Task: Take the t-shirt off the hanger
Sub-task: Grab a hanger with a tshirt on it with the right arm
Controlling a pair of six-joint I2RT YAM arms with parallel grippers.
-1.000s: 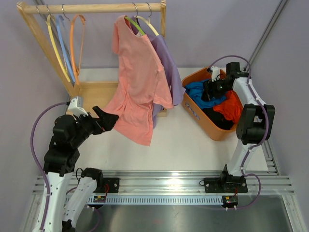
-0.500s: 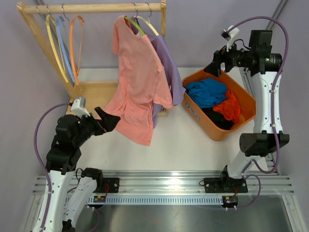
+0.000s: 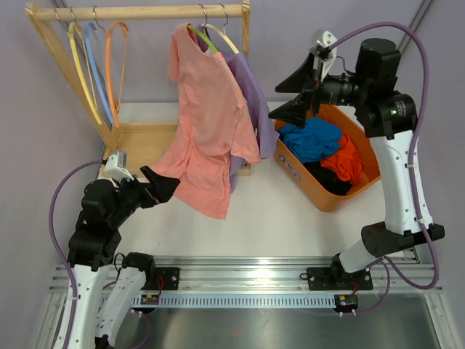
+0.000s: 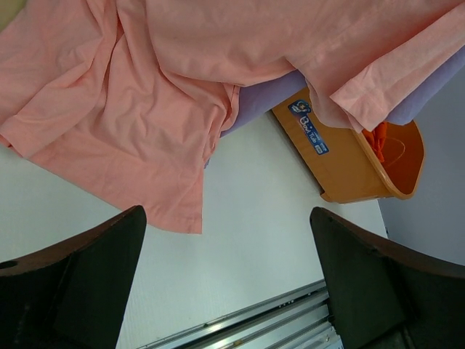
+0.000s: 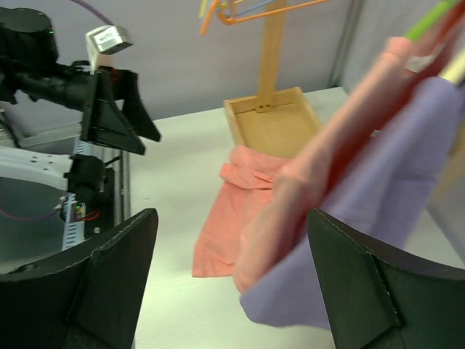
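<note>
A pink t-shirt (image 3: 211,123) hangs on a green hanger (image 3: 203,38) at the right end of the wooden rack (image 3: 138,12). A purple t-shirt (image 3: 254,102) hangs right behind it on a cream hanger (image 3: 224,36). My left gripper (image 3: 161,185) is open and empty, low by the pink shirt's lower left hem (image 4: 145,167). My right gripper (image 3: 280,103) is open and empty, held high to the right of the shirts, jaws facing them. In the right wrist view the pink shirt (image 5: 290,189) and the purple shirt (image 5: 378,240) lie ahead of the jaws, apart from them.
An orange basket (image 3: 305,178) with blue, red and black clothes stands at the right, below the right arm; it also shows in the left wrist view (image 4: 349,160). Three empty hangers (image 3: 94,65) hang at the rack's left end. The rack's wooden base tray (image 3: 145,142) sits behind the pink shirt.
My right arm has lifted out of the basket and swung up and left towards the hanging shirts. The left arm has barely shifted. The shirts have not moved.
</note>
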